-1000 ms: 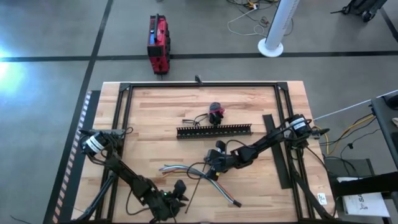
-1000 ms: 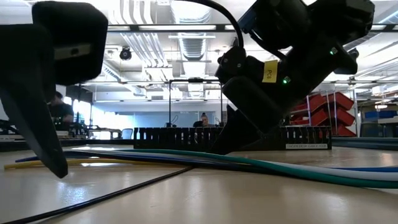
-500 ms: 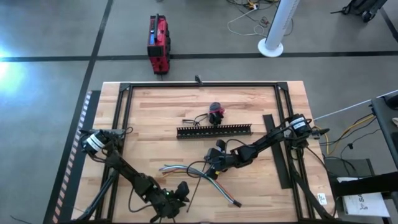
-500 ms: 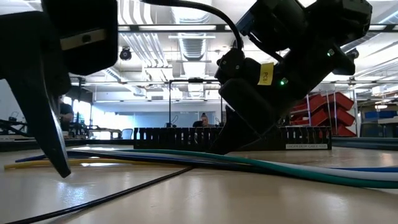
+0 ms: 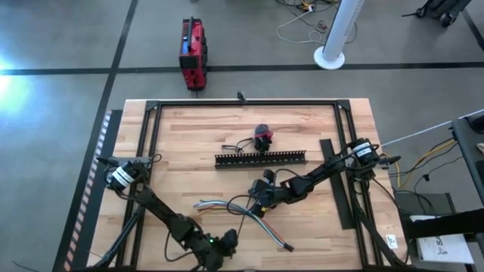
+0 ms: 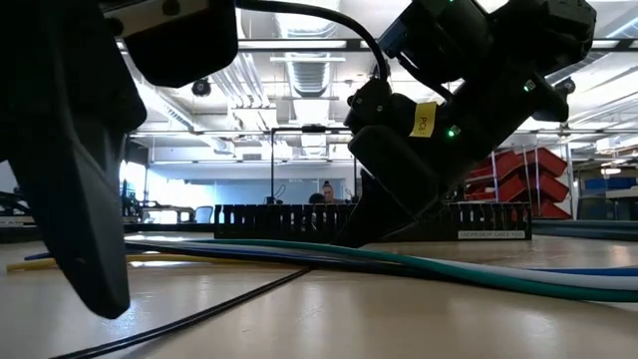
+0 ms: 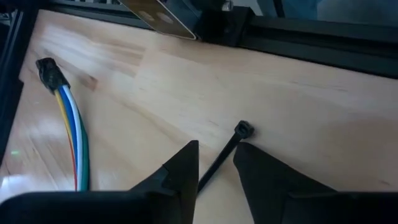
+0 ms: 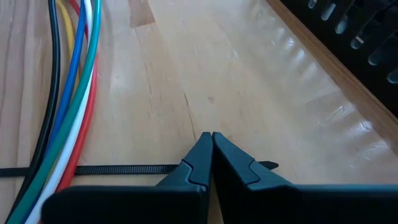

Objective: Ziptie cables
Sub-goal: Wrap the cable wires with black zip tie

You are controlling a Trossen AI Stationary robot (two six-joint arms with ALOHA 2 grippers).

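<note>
Now I see my left gripper (image 7: 214, 169) low at the table's near edge, its fingers a little apart astride the ziptie (image 7: 225, 155), whose head lies just past the tips. My right gripper (image 8: 212, 149) sits mid-table with its tips pressed together, empty, beside the cables (image 8: 71, 99) that cross over the ziptie.

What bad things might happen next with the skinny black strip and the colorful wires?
The left hand straddles the ziptie near its head; closing there might pinch only the tip, so it may slip or flick away. The right hand is shut empty over the ziptie's other end beside the cables; a tug might drag them askew.
</note>
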